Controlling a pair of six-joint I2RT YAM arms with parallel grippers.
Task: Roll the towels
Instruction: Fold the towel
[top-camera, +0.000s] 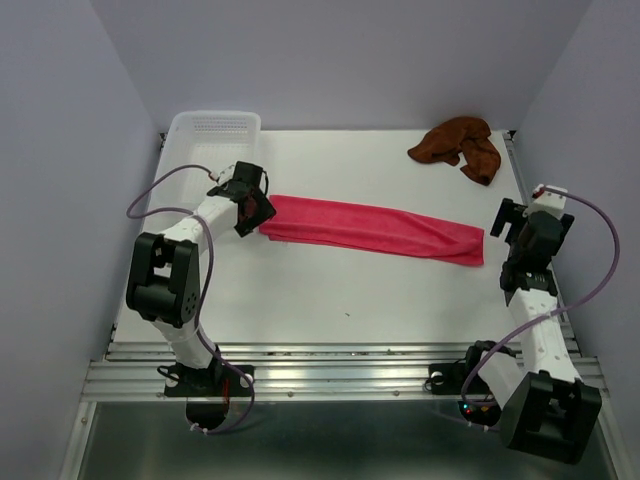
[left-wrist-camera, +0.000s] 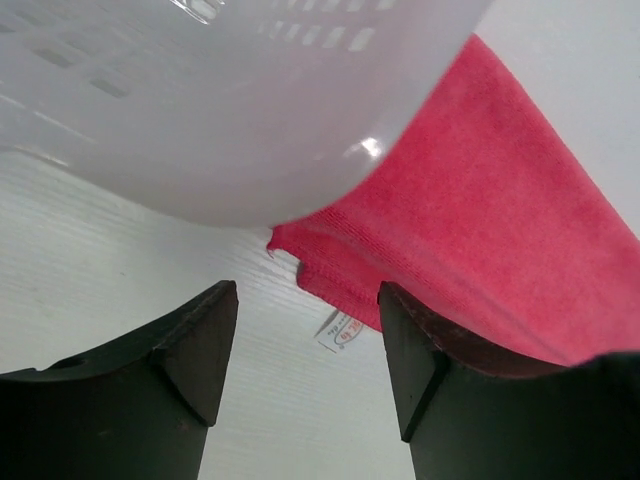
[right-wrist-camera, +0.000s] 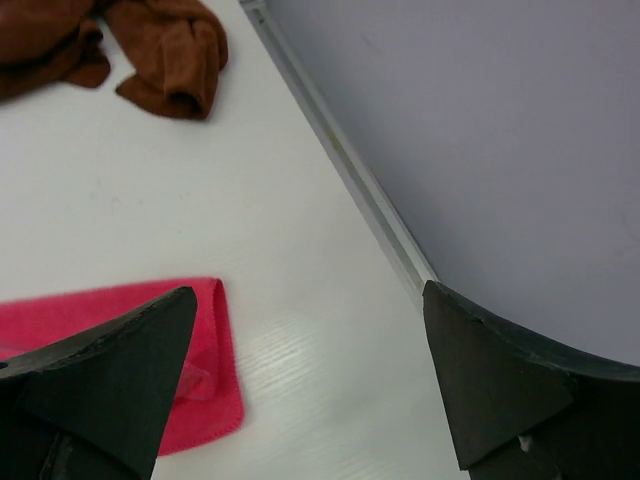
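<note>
The pink-red towel (top-camera: 370, 228) lies folded into a long strip across the middle of the table, its left end (left-wrist-camera: 480, 200) near the basket and its right end (right-wrist-camera: 205, 370) flat. The rust brown towel (top-camera: 460, 147) sits crumpled at the far right corner, also in the right wrist view (right-wrist-camera: 150, 50). My left gripper (top-camera: 254, 212) hovers at the strip's left end, open, with bare table and a white label (left-wrist-camera: 340, 332) between its fingers. My right gripper (top-camera: 497, 243) stands just right of the strip's right end, wide open and holding nothing.
A translucent white plastic basket (top-camera: 210, 140) stands at the far left corner, close above my left gripper (left-wrist-camera: 200, 110). A metal rail (right-wrist-camera: 350, 170) and the right wall border the table beside my right arm.
</note>
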